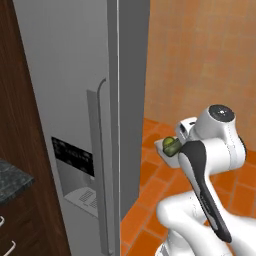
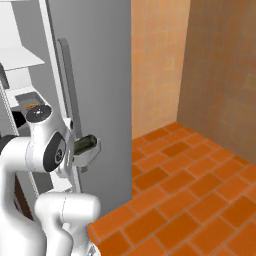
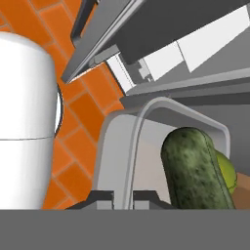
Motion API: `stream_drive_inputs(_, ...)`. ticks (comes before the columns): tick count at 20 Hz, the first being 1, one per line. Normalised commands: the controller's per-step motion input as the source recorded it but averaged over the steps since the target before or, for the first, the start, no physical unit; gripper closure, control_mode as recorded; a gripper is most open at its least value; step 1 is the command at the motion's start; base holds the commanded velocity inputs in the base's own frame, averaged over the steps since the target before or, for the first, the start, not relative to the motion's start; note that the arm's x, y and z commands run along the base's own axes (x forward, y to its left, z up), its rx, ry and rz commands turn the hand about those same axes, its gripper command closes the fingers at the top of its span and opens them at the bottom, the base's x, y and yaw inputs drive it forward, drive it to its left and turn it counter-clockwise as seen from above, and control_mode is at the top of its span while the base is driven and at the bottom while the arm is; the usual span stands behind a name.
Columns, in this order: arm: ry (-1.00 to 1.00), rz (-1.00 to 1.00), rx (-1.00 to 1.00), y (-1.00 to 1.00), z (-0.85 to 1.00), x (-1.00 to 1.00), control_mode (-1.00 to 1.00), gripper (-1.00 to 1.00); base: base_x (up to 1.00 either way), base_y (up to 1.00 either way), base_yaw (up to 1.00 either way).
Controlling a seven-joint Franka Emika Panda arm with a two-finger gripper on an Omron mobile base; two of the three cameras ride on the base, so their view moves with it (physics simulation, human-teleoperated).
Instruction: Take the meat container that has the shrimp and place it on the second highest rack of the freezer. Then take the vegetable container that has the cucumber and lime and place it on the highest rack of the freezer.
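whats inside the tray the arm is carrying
The tray holds a dark green cucumber and, tucked behind it, a lime that is mostly covered. The floor of the tray under them is hidden.

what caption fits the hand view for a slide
Gripper clamped on the rim of the vegetable container holding cucumber and lime, near the freezer.

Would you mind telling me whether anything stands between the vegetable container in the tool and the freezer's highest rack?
No: the freezer door is open. The container with the cucumber and lime, gripped by the tool, hangs on the closed fridge door's outer side near its handle, while the white shelves sit beyond that door's edge.
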Motion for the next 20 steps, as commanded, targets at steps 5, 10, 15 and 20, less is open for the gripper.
stream_drive_inputs(5,0.00,0.00,0.00,0.00,0.00,0.00,1.00,1.00,0.11,-0.63,0.72)
stream_drive_inputs(10,0.00,0.00,0.00,0.00,0.00,0.00,1.00,1.00,0.11,-0.62,0.71)
stream_drive_inputs(15,0.00,0.00,0.00,0.00,0.00,0.00,1.00,1.00,0.37,-0.76,0.75)
stream_drive_inputs(20,0.00,0.00,0.00,0.00,0.00,0.00,1.00,1.00,0.48,-0.98,0.45)
